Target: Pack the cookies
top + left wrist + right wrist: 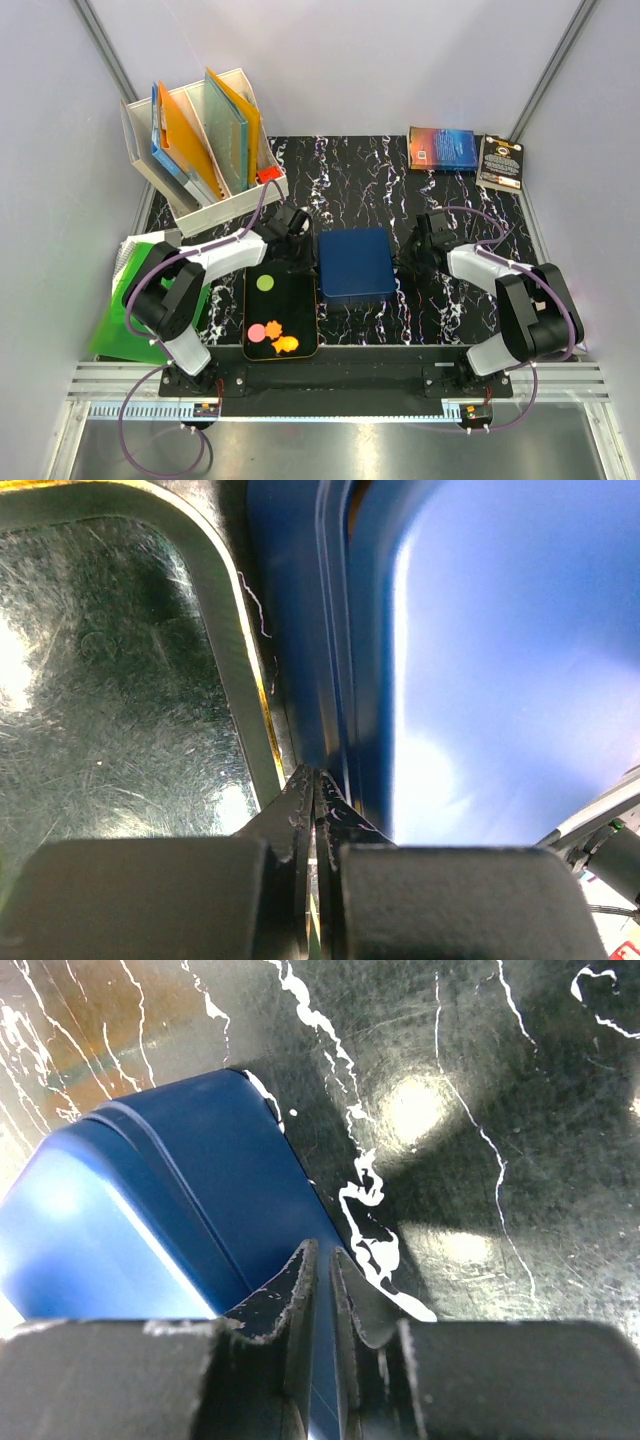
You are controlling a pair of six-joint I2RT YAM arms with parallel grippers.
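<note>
The cookies lie on a black tray point(290, 300) at the front left: a green one point(265, 283), a pink one point(257, 332) and two orange ones point(273, 327) point(285, 344). A closed blue box point(355, 265) sits right of the tray. My left gripper point(297, 250) is shut, its tips point(315, 773) low in the gap between the tray's rim point(215, 630) and the box's left side point(480, 660). My right gripper point(408, 262) is shut, with a hairline gap, its tips point(323, 1248) against the box's right side point(150, 1220). Neither wrist view shows a cookie.
A white file rack point(205, 140) with folders stands at the back left. Two books point(443, 148) point(500, 162) lie at the back right. A green bag point(120, 310) lies off the mat's left edge.
</note>
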